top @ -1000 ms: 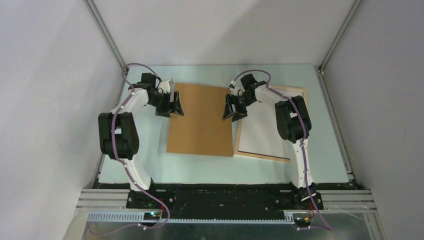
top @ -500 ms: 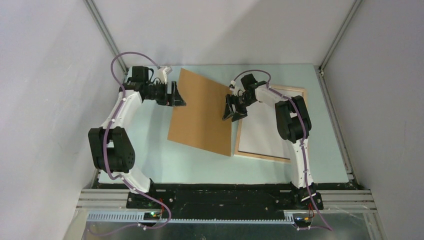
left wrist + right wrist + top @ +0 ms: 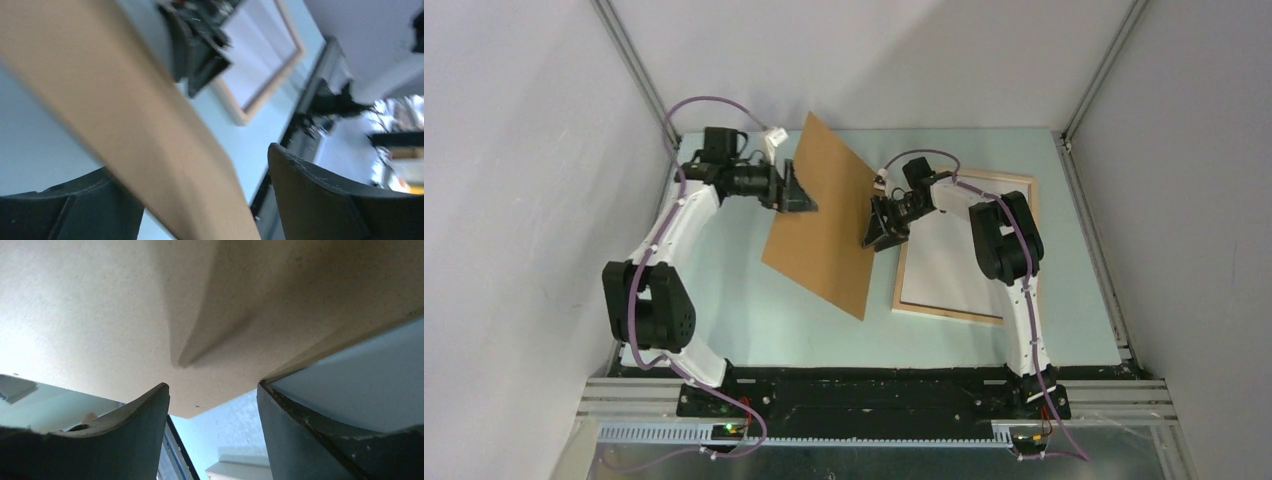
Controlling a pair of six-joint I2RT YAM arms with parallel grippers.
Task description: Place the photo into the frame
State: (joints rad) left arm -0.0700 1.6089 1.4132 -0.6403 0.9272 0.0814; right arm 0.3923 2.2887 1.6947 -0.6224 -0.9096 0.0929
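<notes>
Photo is out of the frame: a brown fibreboard panel tipped up steeply at the middle of the table. Its high corner is toward the far edge and its low corner points at the near edge. It stands between the two arms, just beside the frame's left rail; can't tell if they touch.

Frame: pale wood, lying flat on the right half of the table, far rail near the far-right corner. Photo: not yet inside the frame's opening and shows only plain brown, picture side not visible.

Left gripper: at the board's upper left edge. In the left wrist view the board runs diagonally through the jaws, which are spread wide. One finger stands clear of the board, so it isn't clamped. Same view shows the right gripper beyond the board and the frame behind it.

Right gripper: at the board's right edge, over the frame's far-left corner. The right wrist view has its fingers apart with an open gap between them and the board filling the view just past the tips. It grips nothing.

Surroundings: white enclosure walls, aluminium corner posts, purple cables along both arms, black base strip at the near edge.
</notes>
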